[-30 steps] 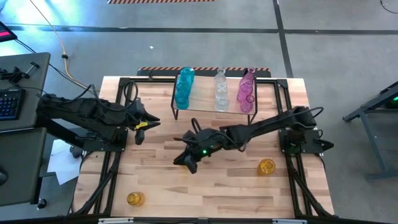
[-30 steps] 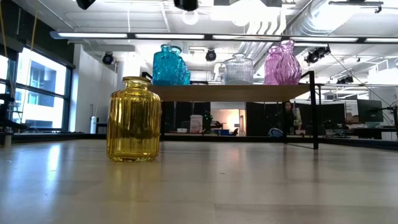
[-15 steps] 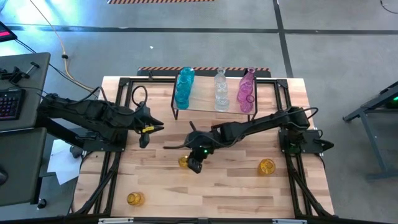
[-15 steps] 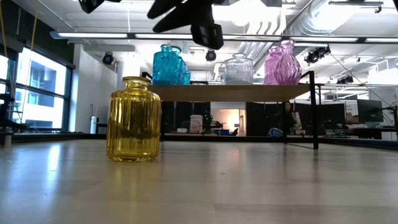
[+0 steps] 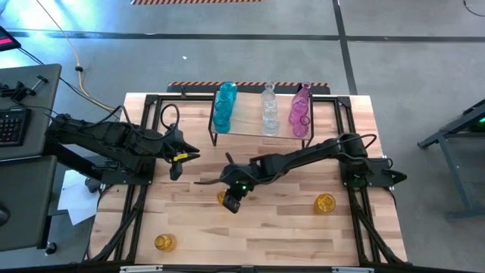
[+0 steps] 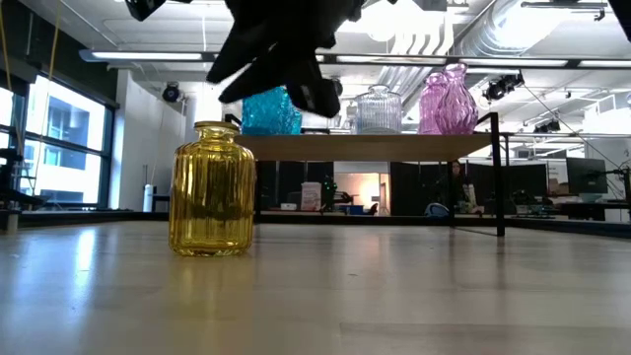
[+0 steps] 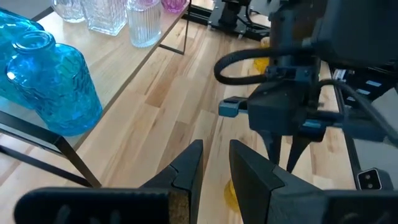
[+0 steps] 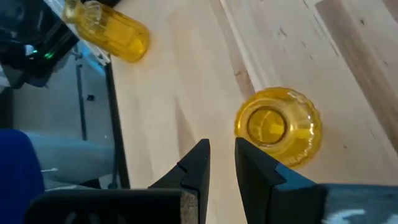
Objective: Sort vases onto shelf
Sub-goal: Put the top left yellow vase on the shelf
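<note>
The table [image 5: 280, 227] carries the shelf [image 5: 246, 127] at its far edge, and the shelf's board holds the sorted vases in three clusters: teal vases [image 5: 224, 106] at its left end, clear vases [image 5: 269, 110] in the middle and pink vases [image 5: 300, 111] at its right end. The right arm [image 5: 311, 157] reaches from the table's right side toward the centre, and the right gripper [image 5: 229, 203] hangs just above an upright yellow jar [image 8: 278, 127] at mid-table; its fingers [image 8: 194, 167] stand a narrow gap apart with nothing between them, the jar's open mouth just beside their tips. The left arm [image 5: 106, 142] waits at the left side, the left gripper [image 5: 178, 163] held off the wood, its fingers [image 7: 186, 171] likewise narrowly parted and empty. Three yellow pieces are off the shelf: the jar under the right gripper, a second yellow jar [image 5: 325, 203] near the right edge, and a yellow bottle [image 5: 164, 242] at the front left, which stands upright.
</note>
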